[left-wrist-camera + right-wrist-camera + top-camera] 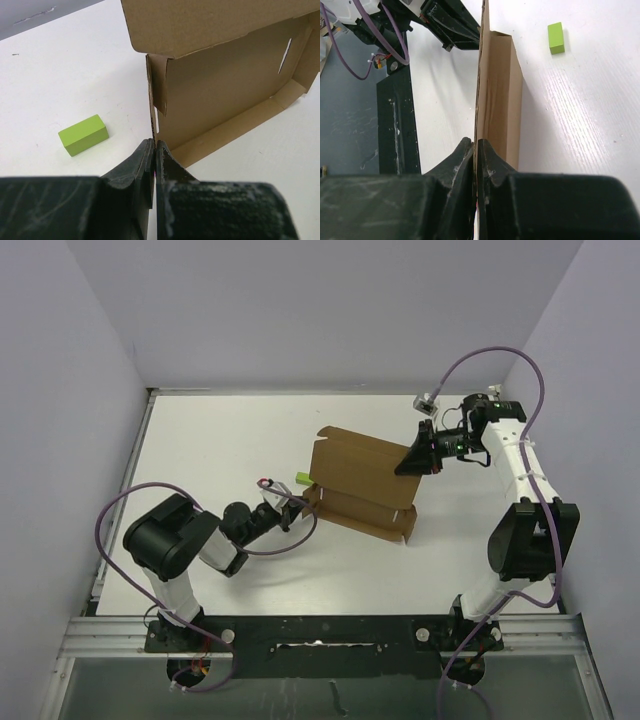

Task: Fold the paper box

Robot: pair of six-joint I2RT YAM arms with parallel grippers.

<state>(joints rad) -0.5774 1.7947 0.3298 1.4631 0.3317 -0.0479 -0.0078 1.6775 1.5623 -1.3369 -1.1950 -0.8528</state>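
Observation:
The brown paper box [360, 480] stands half open in the middle of the table, its large lid panel raised over the shallow tray. My left gripper [303, 502] is at the box's left corner. In the left wrist view its jaws [154, 146] are shut on the thin edge of the side wall, with the tray's inside [225, 90] ahead. My right gripper [408, 462] holds the raised panel at its right edge. The right wrist view shows this gripper [476, 145] shut on the cardboard [500, 100], seen edge-on.
A small yellow-green block [299, 478] lies on the table just left of the box, also seen in the wrist views as the block [83, 134] and the block [555, 38]. A black frame rail [320, 635] runs along the near edge. Grey walls enclose the table.

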